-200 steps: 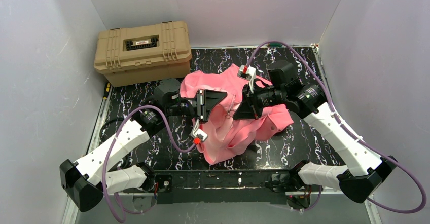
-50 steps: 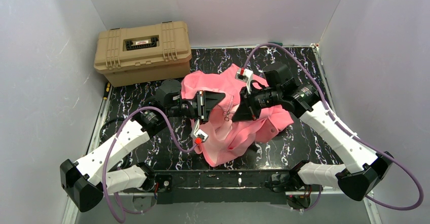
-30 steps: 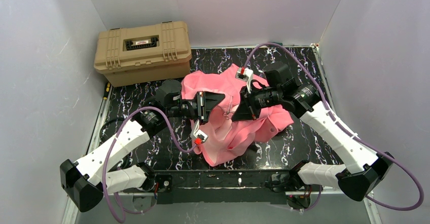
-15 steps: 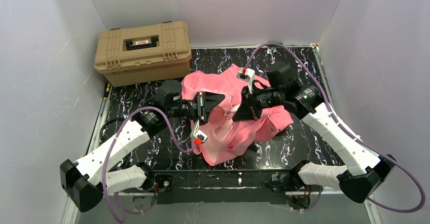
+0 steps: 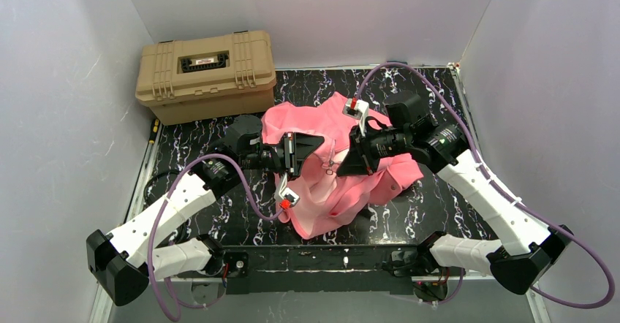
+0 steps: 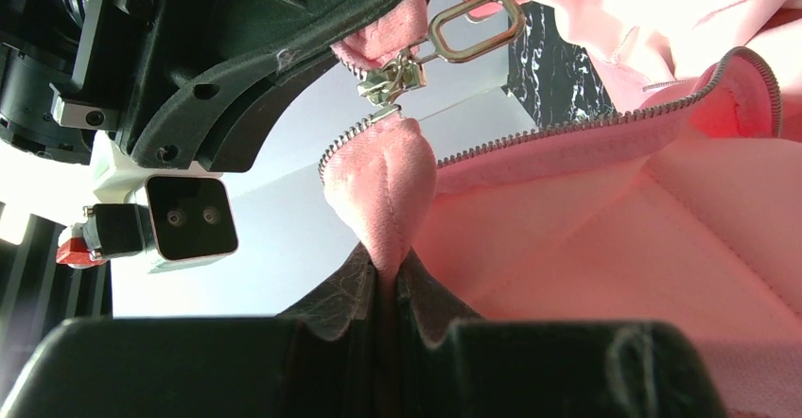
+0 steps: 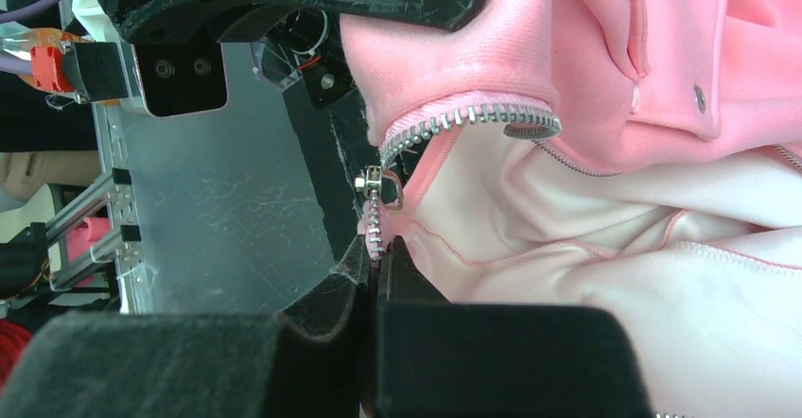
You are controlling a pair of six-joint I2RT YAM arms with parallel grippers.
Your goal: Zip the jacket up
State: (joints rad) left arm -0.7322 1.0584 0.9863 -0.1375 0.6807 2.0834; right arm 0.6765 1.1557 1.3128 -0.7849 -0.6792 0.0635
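Nearest, the arm bases are bolted at the near edge of the table [image 5: 409, 207], both arms reaching inward to meet over the middle. The jacket [image 5: 333, 202] lies crumpled mid-table, one end trailing toward the near edge and the bulk heaped under and between the two wrists. Left gripper [image 5: 320, 142] comes in from the left with its fingers pressed together on a pinched fold of pink fabric; the left wrist view shows that fold squeezed between the pads right beside the zipper edge. Right gripper [image 5: 342, 166] comes in from the right, tip close to the left one, and is likewise clamped tight on the jacket; the right wrist view has its fingers nipped onto the zipper tape just below the slider. Zipper slider [image 6: 397, 76] hangs at the end of one row of teeth [image 6: 586, 120], and its metal pull ring [image 6: 476, 26] sticks out free, with neither gripper on it. The front is open here: the two zipper edges part, with pale lining showing between them. A snap [image 7: 698, 98] sits on a pocket flap past the right gripper's grip. Farther back, more pink cloth spreads toward the centre rear of the table. Farthest, a tan case [image 5: 207, 74] stands closed at the rear left corner, just beside the jacket's back edge; whether they touch I cannot tell.
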